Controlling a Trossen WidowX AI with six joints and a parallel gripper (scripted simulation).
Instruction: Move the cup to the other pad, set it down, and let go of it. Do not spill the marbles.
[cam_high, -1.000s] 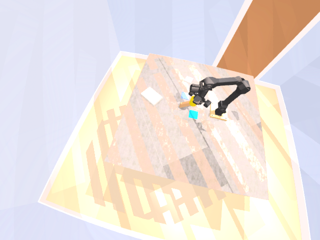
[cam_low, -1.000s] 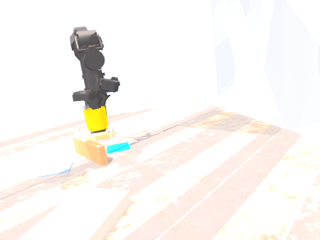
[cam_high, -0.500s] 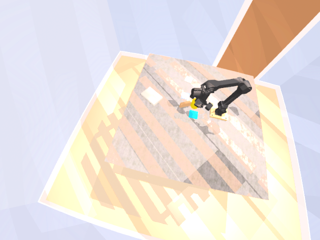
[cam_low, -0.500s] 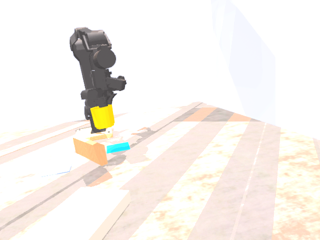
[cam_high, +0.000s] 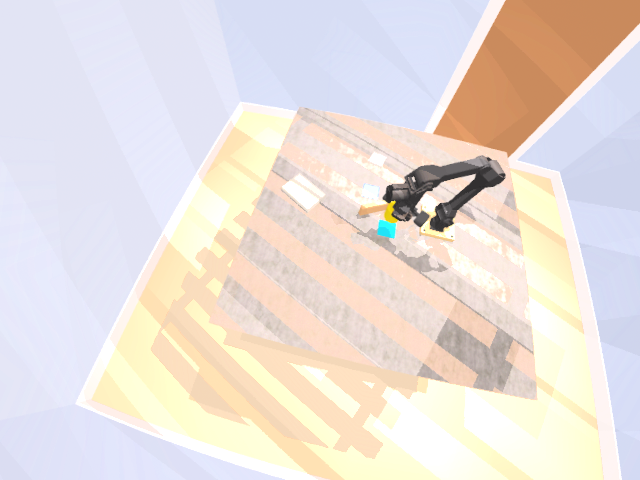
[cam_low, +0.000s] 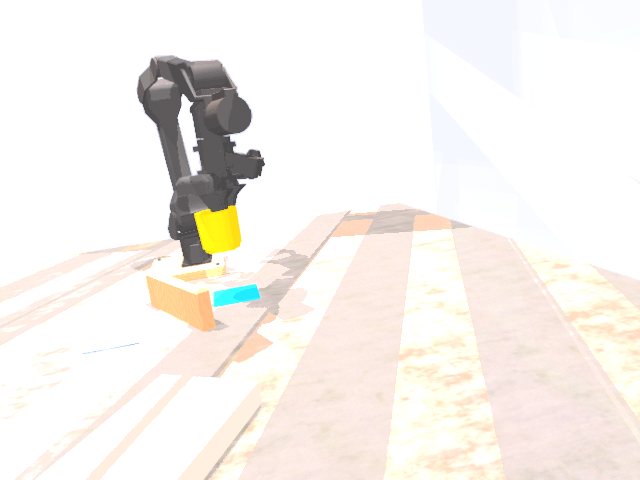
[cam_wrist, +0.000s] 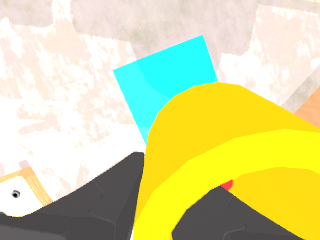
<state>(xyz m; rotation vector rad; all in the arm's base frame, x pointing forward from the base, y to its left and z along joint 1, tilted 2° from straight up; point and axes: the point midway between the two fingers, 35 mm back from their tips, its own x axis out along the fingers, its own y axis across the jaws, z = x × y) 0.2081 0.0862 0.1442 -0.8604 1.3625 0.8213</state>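
Cup (cam_low: 218, 228), plain yellow, tapered, hangs slightly tilted in the claw (cam_low: 206, 206).

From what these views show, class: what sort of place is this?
Probably a robot test bench: a black arm's gripper holds a yellow cup above a striped table with a cyan pad and wooden block.

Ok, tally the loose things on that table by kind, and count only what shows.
cup, yellow: 1
pads: 2, the cyan pad and the pale blue pad
wooden block: 1
white flat pieces: 2, the large slab and the small slab
red marble showing inside the cup: 1
Total: 7
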